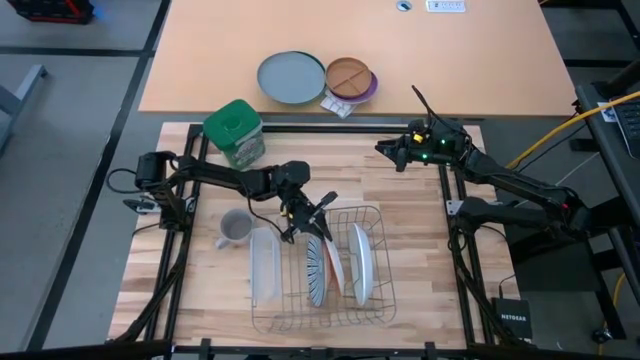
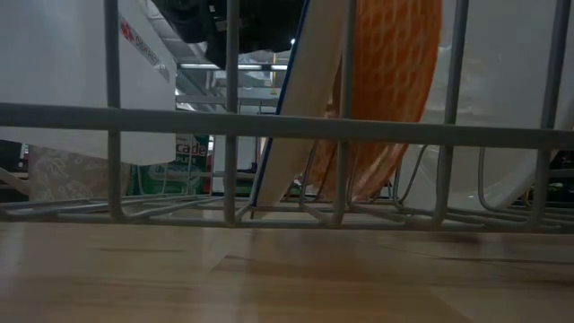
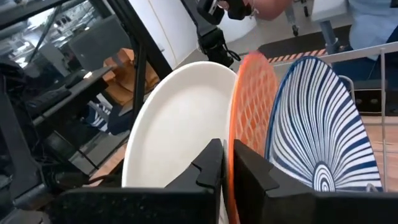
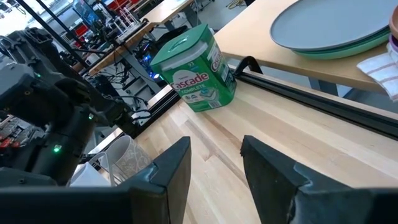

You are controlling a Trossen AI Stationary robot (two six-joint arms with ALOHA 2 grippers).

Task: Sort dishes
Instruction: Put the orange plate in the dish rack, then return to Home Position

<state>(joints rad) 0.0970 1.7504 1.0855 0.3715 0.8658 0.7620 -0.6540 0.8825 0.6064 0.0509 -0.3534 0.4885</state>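
Behind the wire dish rack, a green detergent tub stands near a grey plate and brown divided plate, with a mug beside the rack.

Setting: robotics lab or workshop, not a home kitchen. Evidence: butcher-block surface boxed in by a black metal frame carrying two arms; yellow cable and a small black box on the grey floor beside the rig. Right wrist view shows benches and racks of equipment in an open room. Kitchen props only: wire dish rack, green detergent tub.
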